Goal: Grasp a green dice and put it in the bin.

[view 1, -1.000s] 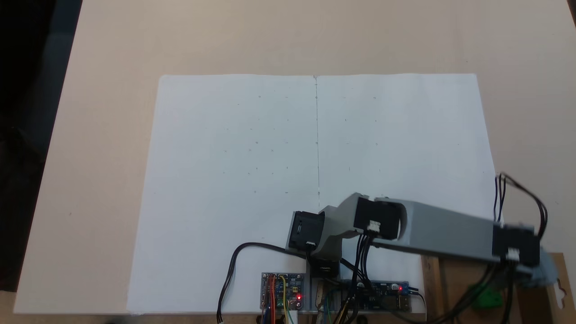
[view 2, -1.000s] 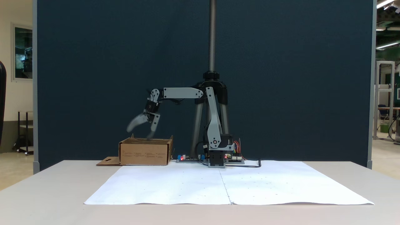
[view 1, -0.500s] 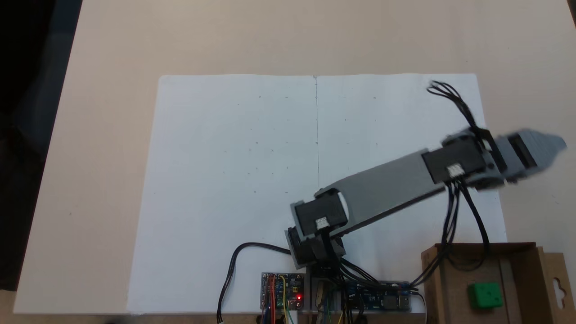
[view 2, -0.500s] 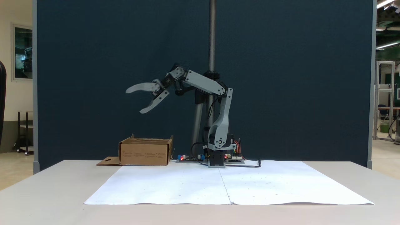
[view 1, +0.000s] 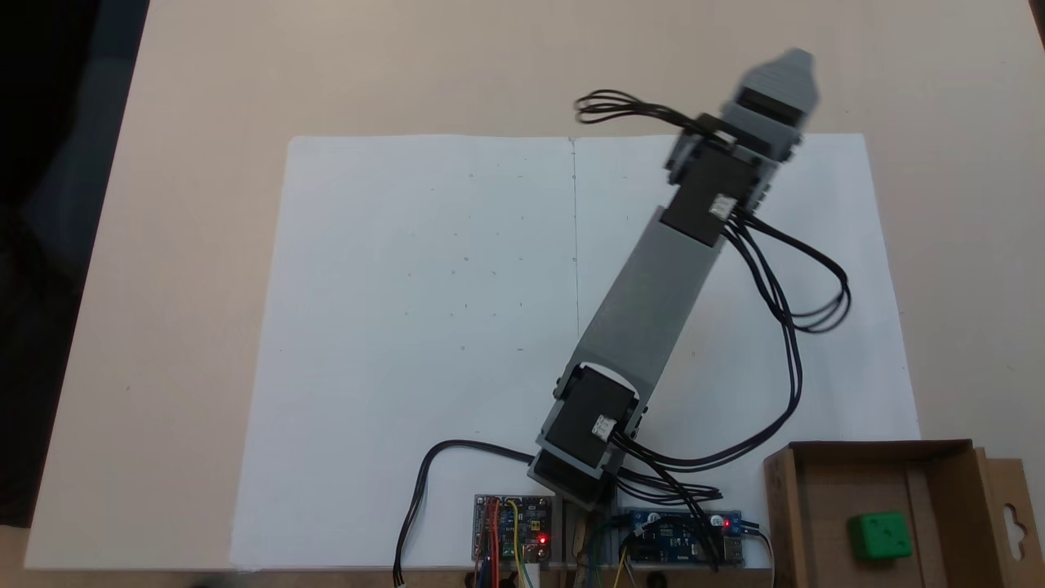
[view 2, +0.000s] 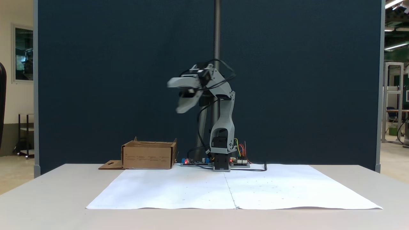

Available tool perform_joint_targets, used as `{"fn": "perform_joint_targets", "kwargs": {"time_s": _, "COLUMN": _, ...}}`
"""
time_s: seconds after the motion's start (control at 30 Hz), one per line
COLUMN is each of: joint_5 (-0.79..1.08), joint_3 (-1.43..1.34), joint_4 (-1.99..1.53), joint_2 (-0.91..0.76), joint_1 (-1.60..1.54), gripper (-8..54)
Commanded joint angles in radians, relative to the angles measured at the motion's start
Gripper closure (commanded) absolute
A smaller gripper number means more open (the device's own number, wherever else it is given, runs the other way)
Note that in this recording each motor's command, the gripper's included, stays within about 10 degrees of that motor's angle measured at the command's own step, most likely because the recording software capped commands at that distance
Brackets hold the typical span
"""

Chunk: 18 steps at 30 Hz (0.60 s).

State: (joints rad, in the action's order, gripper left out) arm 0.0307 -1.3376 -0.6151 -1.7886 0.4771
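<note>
The green dice lies inside the bin, a brown cardboard box at the lower right corner of a fixed view. Seen from the table's front, the bin stands left of the arm's base, and its walls hide the dice. My gripper hangs high in the air, well above the bin and to its right, jaws spread apart with nothing between them. From above, the gripper points past the far edge of the white paper, its jaws stacked one over the other.
White paper sheets cover the middle of the table. Circuit boards and loose black cables sit by the arm's base. A tripod pole rises behind the arm. The bin's flap lies flat on the table.
The arm rose from the bin and swung away across the paper toward the far edge. The gripper stayed open. The dice now rests uncovered in the bin.
</note>
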Motion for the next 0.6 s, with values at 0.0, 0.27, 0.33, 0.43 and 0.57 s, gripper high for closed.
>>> {"fn": "perform_joint_targets", "kwargs": {"time_s": 0.0, "joint_5": -0.071, "joint_3": -0.02, "joint_4": 0.064, "joint_2": -0.055, "joint_1": -0.083, "gripper": 1.9}}
{"fn": "perform_joint_targets", "kwargs": {"time_s": 0.27, "joint_5": -0.074, "joint_3": -0.239, "joint_4": 0.069, "joint_2": -0.179, "joint_1": -0.448, "gripper": 1.7}}
{"fn": "perform_joint_targets", "kwargs": {"time_s": 0.33, "joint_5": -0.074, "joint_3": -0.288, "joint_4": 0.106, "joint_2": -0.202, "joint_1": -0.495, "gripper": 1.5}}
{"fn": "perform_joint_targets", "kwargs": {"time_s": 0.43, "joint_5": -0.074, "joint_3": -0.387, "joint_4": 0.199, "joint_2": -0.255, "joint_1": -0.522, "gripper": 1.6}}
{"fn": "perform_joint_targets", "kwargs": {"time_s": 0.57, "joint_5": -0.074, "joint_3": -0.541, "joint_4": 0.276, "joint_2": -0.337, "joint_1": -0.522, "gripper": 1.7}}
